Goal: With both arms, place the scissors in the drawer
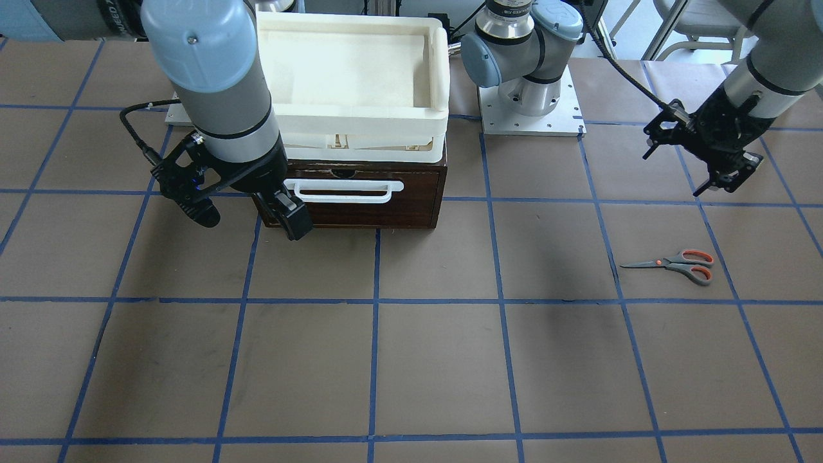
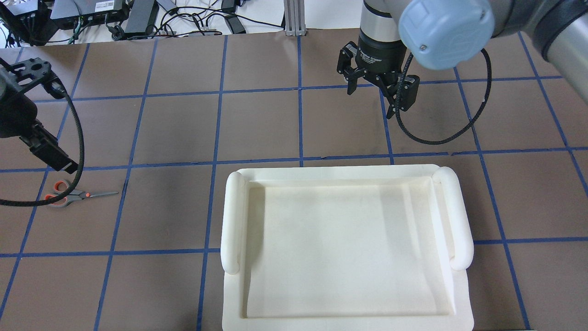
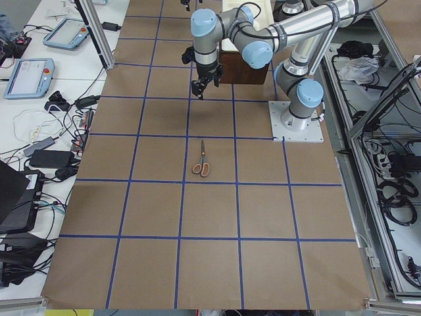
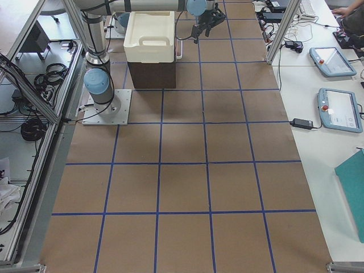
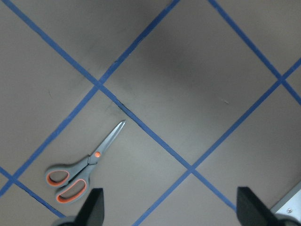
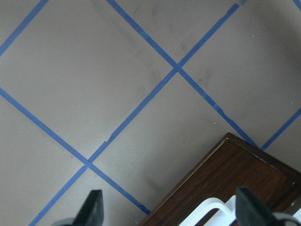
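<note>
The scissors (image 1: 681, 262) lie flat on the brown table, closed, with grey handles and orange-lined loops; they also show in the overhead view (image 2: 69, 196) and the left wrist view (image 5: 87, 162). My left gripper (image 1: 723, 180) hangs open and empty above the table, behind the scissors and apart from them; in its wrist view (image 5: 171, 209) the scissors lie left of the fingers. The dark brown drawer (image 1: 360, 196) is closed, with its white bar handle (image 1: 344, 190) in front. My right gripper (image 1: 247, 218) is open and empty in front of the drawer's corner (image 6: 235, 174).
A cream-white foam tray (image 1: 360, 122) sits on top of the drawer box and hides it in the overhead view (image 2: 234, 220). Blue tape lines grid the table. The left arm's base plate (image 1: 530, 122) stands beside the box.
</note>
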`<state>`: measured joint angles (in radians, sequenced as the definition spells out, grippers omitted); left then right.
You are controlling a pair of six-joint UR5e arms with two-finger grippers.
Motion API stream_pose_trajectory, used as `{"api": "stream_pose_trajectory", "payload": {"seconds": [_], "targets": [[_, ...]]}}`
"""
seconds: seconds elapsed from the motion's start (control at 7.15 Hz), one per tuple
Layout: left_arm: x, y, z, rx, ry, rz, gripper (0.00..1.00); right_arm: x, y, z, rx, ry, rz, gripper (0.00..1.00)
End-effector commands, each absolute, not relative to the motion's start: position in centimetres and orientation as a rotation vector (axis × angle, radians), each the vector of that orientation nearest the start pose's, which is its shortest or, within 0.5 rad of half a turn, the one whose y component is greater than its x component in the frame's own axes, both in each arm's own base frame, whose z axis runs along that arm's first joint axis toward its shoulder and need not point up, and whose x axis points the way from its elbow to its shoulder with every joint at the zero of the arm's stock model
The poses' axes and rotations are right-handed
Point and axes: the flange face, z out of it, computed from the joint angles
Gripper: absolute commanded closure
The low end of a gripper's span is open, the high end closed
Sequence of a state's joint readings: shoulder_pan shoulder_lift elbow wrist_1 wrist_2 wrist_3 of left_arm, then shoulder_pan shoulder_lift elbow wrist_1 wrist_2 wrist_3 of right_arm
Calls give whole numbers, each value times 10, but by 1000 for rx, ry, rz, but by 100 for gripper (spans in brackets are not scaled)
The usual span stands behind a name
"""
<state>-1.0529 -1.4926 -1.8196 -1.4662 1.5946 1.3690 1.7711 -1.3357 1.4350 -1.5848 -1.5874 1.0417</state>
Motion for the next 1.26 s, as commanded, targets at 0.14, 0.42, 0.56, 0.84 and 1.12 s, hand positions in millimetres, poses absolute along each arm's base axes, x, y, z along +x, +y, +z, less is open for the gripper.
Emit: {"api": "stream_pose_trajectory", "payload": {"seconds": [0.14,0.42,0.56,0.84,1.12], "targets": [[194,-440,342,1863,2605,64,0,278,-547,385,1582,2842,176,0],[214,-460,299,2102,2428,74,0,310,-547,350,1729,2795,199,0],[220,-467,278,2149,2383,83,0,318,-547,336,1797,2774,220,0],[228,-472,234,2145,2326,61,0,323,-547,321,1864,2730,305,0],[230,-477,209,2213,2275,20,0,323,-544,317,1936,2700,340,0]]}}
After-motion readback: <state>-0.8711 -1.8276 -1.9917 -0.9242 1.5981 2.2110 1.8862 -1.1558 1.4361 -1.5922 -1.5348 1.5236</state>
